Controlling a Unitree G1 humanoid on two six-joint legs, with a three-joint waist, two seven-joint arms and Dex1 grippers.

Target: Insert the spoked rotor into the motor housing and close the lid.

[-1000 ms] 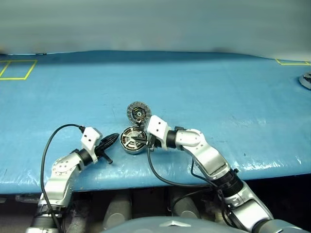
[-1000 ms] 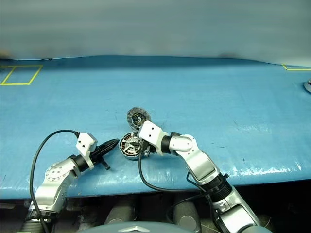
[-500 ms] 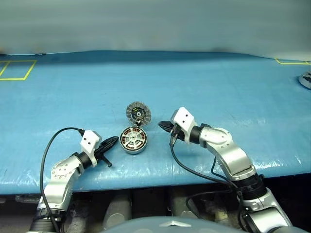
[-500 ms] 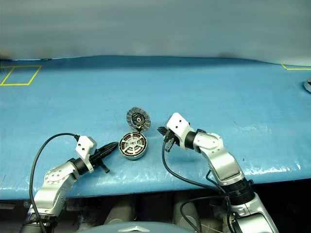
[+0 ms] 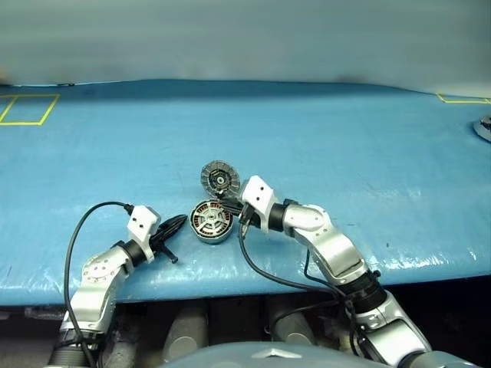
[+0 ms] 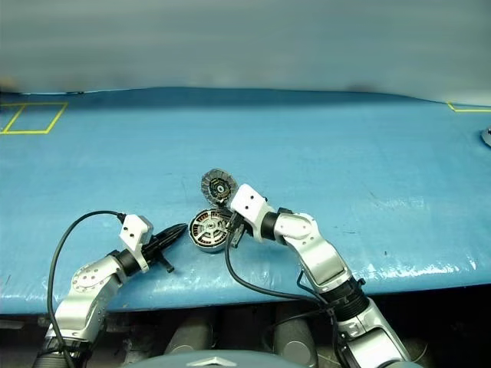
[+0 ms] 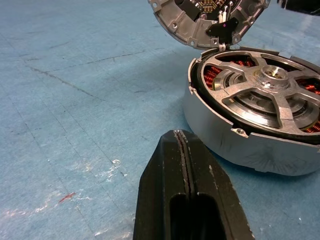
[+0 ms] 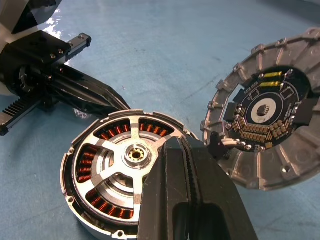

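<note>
Left claw (image 5: 178, 221) pressed shut, holding nothing, resting low over the blue bench (image 5: 345, 138), tips just beside the left wall of the motor housing (image 5: 211, 221), not visibly touching it.

Housing sits near the front edge of the bench, between the two claws. Spoked rotor (image 7: 272, 95) already seated inside: silver spokes and hub lying about flush within the rim, copper windings showing through the gaps. Judged done: insertion.

Lid (image 5: 220, 179) standing open on the far side of the housing, hinged at its edge by a small dark tab, inner face with a circuit board and ribbed rim turned toward the robot. Judged left: swing lid down onto housing and press closed.

Right claw (image 8: 186, 165) also closed tight and empty, poised over the right edge of the housing, close to the hinge and just below the lid.

Hard to make out: whether the right claw's tips touch the housing rim or the hinge, as the claw's own body blocks the contact spot. Lid's outer face turned away. Far right of the bench, a round object (image 5: 483, 127) cut off by the frame edge, unidentifiable.
</note>
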